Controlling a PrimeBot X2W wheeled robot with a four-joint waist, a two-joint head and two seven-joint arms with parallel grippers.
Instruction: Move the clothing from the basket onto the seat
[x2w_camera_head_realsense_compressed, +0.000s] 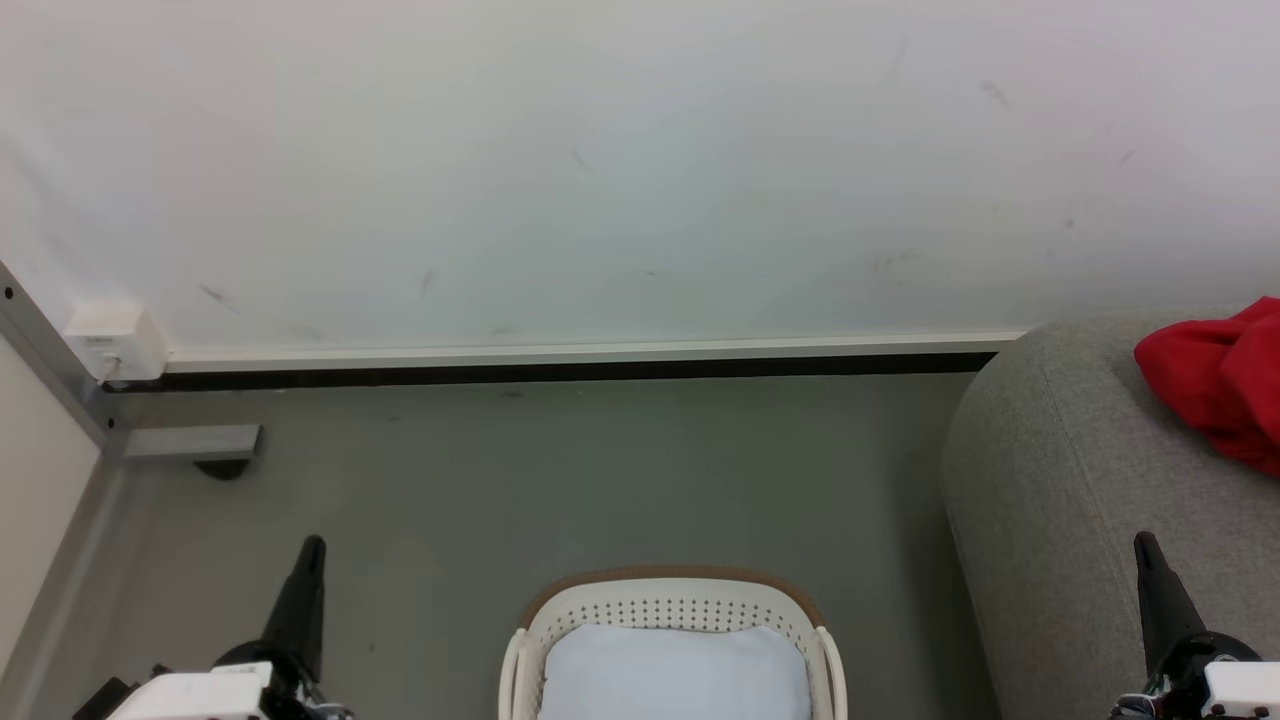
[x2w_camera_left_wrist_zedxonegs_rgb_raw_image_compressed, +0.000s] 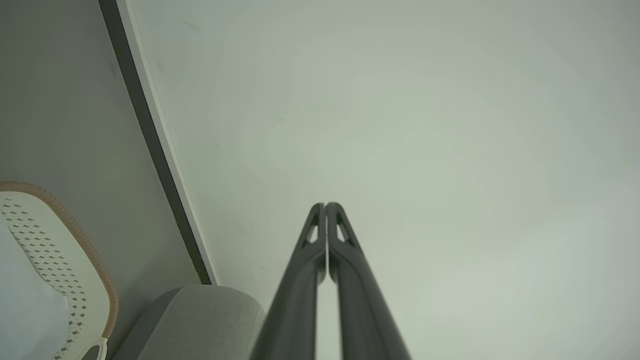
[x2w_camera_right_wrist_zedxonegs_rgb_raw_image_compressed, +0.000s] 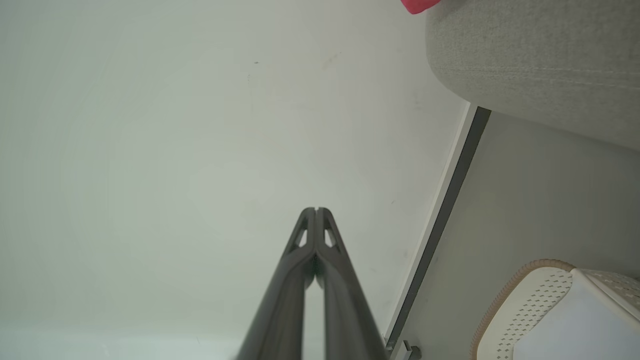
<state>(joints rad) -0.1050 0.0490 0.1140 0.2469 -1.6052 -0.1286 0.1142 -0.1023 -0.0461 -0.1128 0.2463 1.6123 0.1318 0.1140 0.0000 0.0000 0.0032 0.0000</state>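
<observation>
Both clenched empty: left end effector (x2w_camera_left_wrist_zedxonegs_rgb_raw_image_compressed: 325, 206) and right end effector (x2w_camera_right_wrist_zedxonegs_rgb_raw_image_compressed: 316, 210). Red fabric clothing (x2w_camera_head_realsense_compressed: 1215, 385) on grey upholstered seat (x2w_camera_head_realsense_compressed: 1060, 470) beyond the right one, white perforated plastic basket (x2w_camera_head_realsense_compressed: 675, 606) between the 2.

Perforated white plastic basket (x2w_camera_head_realsense_compressed: 672, 608) at 6 o'clock, brown woven-look rim (x2w_camera_head_realsense_compressed: 672, 573), matt grey cloth seat (x2w_camera_head_realsense_compressed: 1060, 480) at 3 o'clock, soft red cloth clothing (x2w_camera_head_realsense_compressed: 1215, 385), scuffed matt wall (x2w_camera_head_realsense_compressed: 640, 170)

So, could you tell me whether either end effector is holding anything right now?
Nothing: left end effector and right end effector are both shut, empty.
</observation>
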